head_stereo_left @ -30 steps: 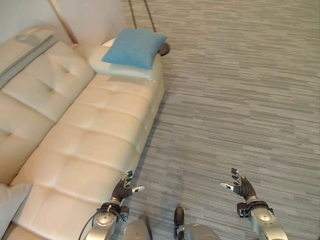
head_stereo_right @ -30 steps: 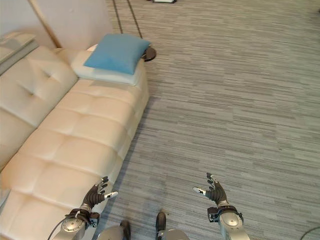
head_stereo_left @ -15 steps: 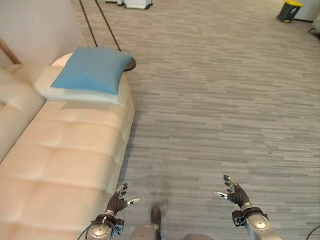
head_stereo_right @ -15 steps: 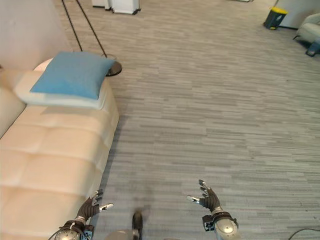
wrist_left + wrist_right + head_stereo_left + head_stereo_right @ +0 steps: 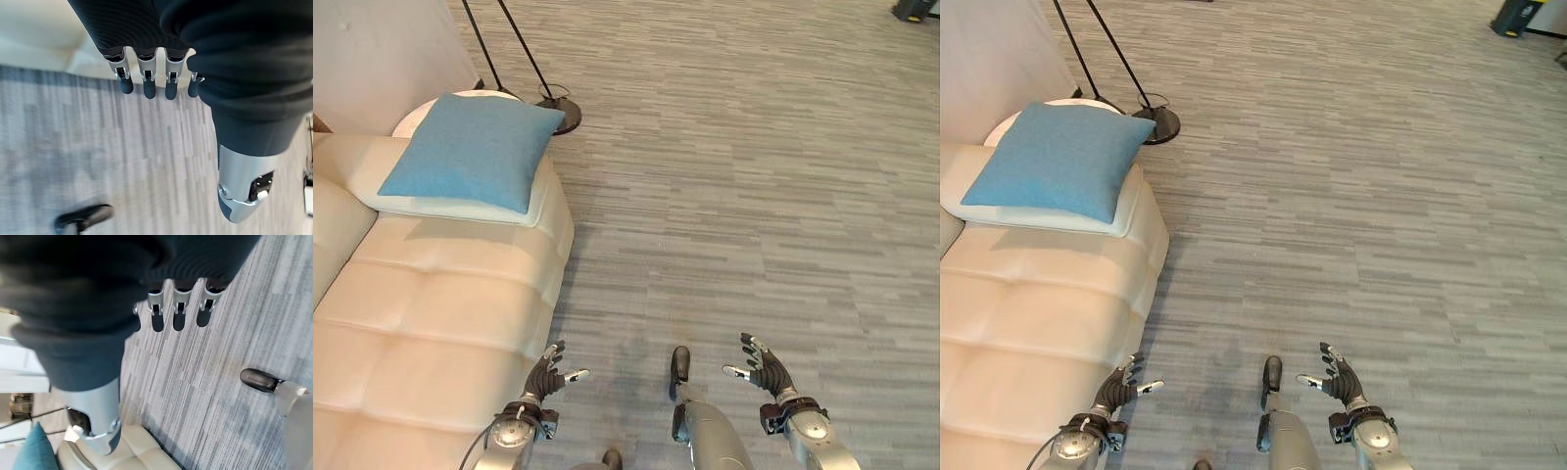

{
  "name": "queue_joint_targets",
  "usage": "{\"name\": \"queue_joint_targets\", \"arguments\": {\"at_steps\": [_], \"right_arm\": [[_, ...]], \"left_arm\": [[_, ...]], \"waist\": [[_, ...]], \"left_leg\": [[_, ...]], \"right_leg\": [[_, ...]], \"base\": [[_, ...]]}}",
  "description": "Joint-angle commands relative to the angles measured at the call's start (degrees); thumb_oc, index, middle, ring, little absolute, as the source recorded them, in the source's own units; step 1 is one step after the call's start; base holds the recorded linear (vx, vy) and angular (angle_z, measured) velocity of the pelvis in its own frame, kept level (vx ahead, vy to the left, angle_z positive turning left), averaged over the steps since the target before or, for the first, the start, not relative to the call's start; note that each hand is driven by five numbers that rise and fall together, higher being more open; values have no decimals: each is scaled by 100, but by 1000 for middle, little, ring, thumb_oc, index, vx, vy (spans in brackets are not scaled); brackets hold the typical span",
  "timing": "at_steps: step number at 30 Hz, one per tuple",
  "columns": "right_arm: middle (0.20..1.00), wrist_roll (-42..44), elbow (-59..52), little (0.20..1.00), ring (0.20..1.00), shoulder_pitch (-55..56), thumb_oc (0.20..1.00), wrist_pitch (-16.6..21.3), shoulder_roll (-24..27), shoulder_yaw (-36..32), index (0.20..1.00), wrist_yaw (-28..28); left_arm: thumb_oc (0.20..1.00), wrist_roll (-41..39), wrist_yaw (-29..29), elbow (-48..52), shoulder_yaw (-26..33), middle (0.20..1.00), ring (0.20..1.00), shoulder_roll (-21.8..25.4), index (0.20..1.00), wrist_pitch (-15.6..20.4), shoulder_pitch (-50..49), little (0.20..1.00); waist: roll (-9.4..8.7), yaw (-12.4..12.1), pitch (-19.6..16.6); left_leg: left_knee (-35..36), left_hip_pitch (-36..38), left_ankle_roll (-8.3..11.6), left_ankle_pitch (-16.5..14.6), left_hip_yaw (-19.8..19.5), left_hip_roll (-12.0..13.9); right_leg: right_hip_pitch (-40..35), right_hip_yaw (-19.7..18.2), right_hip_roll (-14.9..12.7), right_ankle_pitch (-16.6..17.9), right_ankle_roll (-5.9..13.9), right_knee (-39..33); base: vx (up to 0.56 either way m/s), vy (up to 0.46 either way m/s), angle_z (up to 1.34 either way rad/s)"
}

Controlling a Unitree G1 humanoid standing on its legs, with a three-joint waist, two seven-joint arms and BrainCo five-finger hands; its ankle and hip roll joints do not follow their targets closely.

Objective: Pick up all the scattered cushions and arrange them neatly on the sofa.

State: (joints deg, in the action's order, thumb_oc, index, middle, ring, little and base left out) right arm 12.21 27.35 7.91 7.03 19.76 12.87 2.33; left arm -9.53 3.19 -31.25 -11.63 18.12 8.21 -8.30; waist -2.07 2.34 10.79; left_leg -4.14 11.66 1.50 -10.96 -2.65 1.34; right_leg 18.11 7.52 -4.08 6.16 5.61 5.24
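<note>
Camera has swung since the earlier frames: less of the sofa back shows now, more floor. The cushion itself hasn't shifted; both hands stay low and empty.

Left hand [image 5: 546, 373] hovers at the sofa's [image 5: 450, 313] front edge, fingers straight and slightly spread, holding nothing. Right hand [image 5: 762, 365] hangs over the grey striped floor [image 5: 754, 196], fingers likewise fanned open, thumb apart, nothing in it. Both wrist views confirm this: fingers extended, bare floor past them.

Blue cushion [image 5: 475, 149] lies flat on the armrest at the far end of the cream tufted sofa. A lamp base [image 5: 560, 118] sits on the floor just beside that end. No cushion visible on the floor here.

Handling, my read:
- Light, soft, squashy; nothing to break.
- Woven cover looks grippy, so slip is unlikely.
- It'll sag if held by one corner. Better to pinch an edge seam or clamp it between two hands on opposite sides.
- Lift the blue one clear, or it drags along the armrest underneath.
- It's well apart from the hands, so walk in before reaching.
</note>
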Motion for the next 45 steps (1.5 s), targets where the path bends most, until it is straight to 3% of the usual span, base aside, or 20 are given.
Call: {"name": "queue_joint_targets", "arguments": {"at_steps": [1, 3, 8, 10, 13, 15, 18, 21, 22, 23, 24, 26, 27, 28, 31, 36, 40, 41, 42, 45], "right_arm": [[1000, -29, -399, 1000, 1000, -204, 1000, 330, 193, -60, 1000, 43], [1000, 26, -358, 1000, 1000, -253, 1000, 300, 270, -79, 1000, 85], [1000, 155, -382, 1000, 1000, -149, 1000, 313, 345, -295, 1000, 106], [1000, 133, -265, 1000, 1000, -106, 1000, 288, 342, -348, 1000, 160], [1000, 89, -284, 1000, 1000, -78, 1000, 270, 343, -334, 1000, 197], [1000, -20, -250, 1000, 1000, -70, 1000, 246, 362, -314, 1000, 228], [1000, -43, -243, 1000, 1000, -80, 1000, 234, 342, -275, 1000, 195], [1000, -48, -211, 1000, 1000, -18, 1000, 200, 235, -255, 1000, 109], [1000, -61, -207, 1000, 1000, -21, 1000, 196, 194, -238, 1000, 84], [1000, -107, -300, 1000, 1000, -84, 1000, 199, 160, -165, 1000, 53], [1000, -97, -359, 1000, 1000, -100, 1000, 232, 118, -139, 1000, 46], [1000, -113, -397, 1000, 1000, -135, 1000, 243, 84, -93, 1000, 52], [1000, -130, -489, 1000, 1000, -148, 1000, 250, 91, -50, 1000, 28], [1000, -130, -490, 1000, 1000, -150, 1000, 250, 93, -50, 1000, 28], [1000, -87, -522, 1000, 1000, -139, 1000, 252, 160, -27, 1000, 19], [1000, -76, -355, 1000, 1000, -247, 1000, 250, 250, -40, 1000, 71], [1000, 91, -271, 1000, 1000, -92, 1000, 299, 225, -194, 1000, 23], [1000, 91, -270, 1000, 1000, -94, 1000, 299, 222, -193, 1000, 23], [1000, 110, -207, 1000, 1000, -55, 1000, 307, 242, -258, 1000, 15], [1000, 165, -217, 1000, 1000, -81, 1000, 318, 322, -303, 1000, 40]], "left_arm": [[1000, 49, 41, 395, 13, 1000, 1000, 240, 1000, 353, 115, 1000], [1000, -10, 46, 310, -26, 1000, 1000, 207, 1000, 326, 180, 1000], [1000, 27, 28, 267, -19, 1000, 1000, 142, 1000, 334, 121, 1000], [1000, 43, 71, 279, 115, 1000, 1000, 130, 1000, 324, 18, 1000], [1000, 23, 132, 311, 224, 1000, 1000, 134, 1000, 272, -110, 1000], [1000, -64, 233, 257, 335, 1000, 1000, 133, 1000, 234, -88, 1000], [1000, -126, 260, 299, 427, 1000, 1000, 155, 1000, 239, -131, 1000], [1000, -136, 216, 237, 434, 1000, 1000, 221, 1000, 223, -167, 1000], [1000, -162, 213, 199, 446, 1000, 1000, 242, 1000, 209, -162, 1000], [1000, -204, 240, 145, 474, 1000, 1000, 285, 1000, 208, -136, 1000], [1000, -213, 258, 108, 462, 1000, 1000, 304, 1000, 200, -109, 1000], [1000, -244, 276, 71, 471, 1000, 1000, 302, 1000, 203, -89, 1000], [1000, -283, 263, 29, 460, 1000, 1000, 290, 1000, 229, -94, 1000], [1000, -283, 263, 29, 461, 1000, 1000, 287, 1000, 229, -93, 1000], [1000, -365, 200, -23, 393, 1000, 1000, 202, 1000, 279, -186, 1000], [1000, -326, 182, -171, 353, 1000, 1000, 137, 1000, 326, -98, 1000], [1000, -216, 90, -293, 287, 1000, 1000, 159, 1000, 344, -67, 1000], [1000, -216, 90, -293, 289, 1000, 1000, 161, 1000, 344, -66, 1000], [1000, -219, 81, -312, 311, 1000, 1000, 218, 1000, 353, -54, 1000], [1000, -282, 84, -335, 360, 1000, 1000, 265, 1000, 362, -4, 1000]], "waist": [[-47, -36, 15], [-118, -106, 25], [-90, -250, -57], [17, -347, -87], [91, -526, -68], [41, -607, -141], [-39, -687, -237], [-285, -790, -408], [-371, -810, -418], [-369, -830, -326], [-346, -812, -285], [-274, -774, -225], [-98, -680, -124], [-88, -675, -132], [31, -425, 17], [-73, -277, 69], [-130, -223, -24], [-143, -207, -39], [-107, -145, -67], [-82, -91, -35]], "left_leg": [[-2016, -813, 264, 969, 443, 15], [-2476, -1282, 176, 947, 811, 125], [-1491, -2034, -65, 478, 1481, -197], [-769, -2360, 5, 937, 1888, -50], [138, -2468, 101, 1444, 1762, 40], [650, -2651, 168, 1639, 1986, 181], [396, -2668, 120, 1658, 2280, 282], [-158, -2781, -67, 1602, 2057, 58], [-203, -2694, -172, 1481, 2013, -58], [-174, -2468, -434, 1347, 1934, -181], [-136, -2287, -515, 1212, 1837, -249], [-95, -2064, -584, 1098, 1680, -284], [15, -1629, -636, 945, 1355, -322], [16, -1640, -632, 952, 1348, -311], [60, -1077, -562, 733, 620, -501], [86, -734, -413, 512, -287, -797], [-334, -664, -222, 401, -845, -840], [-329, -687, -223, 422, -858, -854], [-834, -929, -5, 492, -595, -689], [-1377, -1383, 158, 619, 146, -319]], "right_leg": [[-723, -14, -79, -30, 59, -389], [-1105, 27, -79, -273, -102, -487], [-1764, 175, -102, -656, -23, -667], [-2146, 215, 42, -931, -42, -744], [-2522, 214, 172, -1205, -52, -701], [-2930, 176, 181, -1596, -42, -519], [-3188, 159, 133, -1754, 9, -417], [-3195, 146, -138, -1463, 213, 176], [-3026, 129, -266, -1082, 354, 679], [-2512, 23, -435, -69, 496, 1873], [-2242, -62, -463, 174, 475, 2321], [-1926, -111, -456, 176, 386, 2715], [-1369, -120, -380, -215, 205, 2845], [-1365, -110, -370, -203, 199, 2831], [-814, -250, 30, -801, 79, 1685], [-535, -823, 390, -458, 275, 155], [-822, -852, 204, -373, 151, -68], [-807, -843, 186, -360, 155, -79], [-1042, -673, 79, -397, 83, -140], [-1402, -356, -32, -566, -59, -264]], "base": [[336, -309, 73], [398, -239, 20], [394, -62, 3], [500, 21, 29], [470, 72, 7], [721, 159, -21], [536, 151, 8], [545, 180, 23], [545, 338, 35], [487, 313, 48], [479, 268, 62], [344, 107, 77], [279, 64, 75], [414, 74, 68], [436, -28, 130], [375, -121, 132], [251, -188, 161], [157, -225, 196], [120, -189, 217], [131, -176, 134]]}}
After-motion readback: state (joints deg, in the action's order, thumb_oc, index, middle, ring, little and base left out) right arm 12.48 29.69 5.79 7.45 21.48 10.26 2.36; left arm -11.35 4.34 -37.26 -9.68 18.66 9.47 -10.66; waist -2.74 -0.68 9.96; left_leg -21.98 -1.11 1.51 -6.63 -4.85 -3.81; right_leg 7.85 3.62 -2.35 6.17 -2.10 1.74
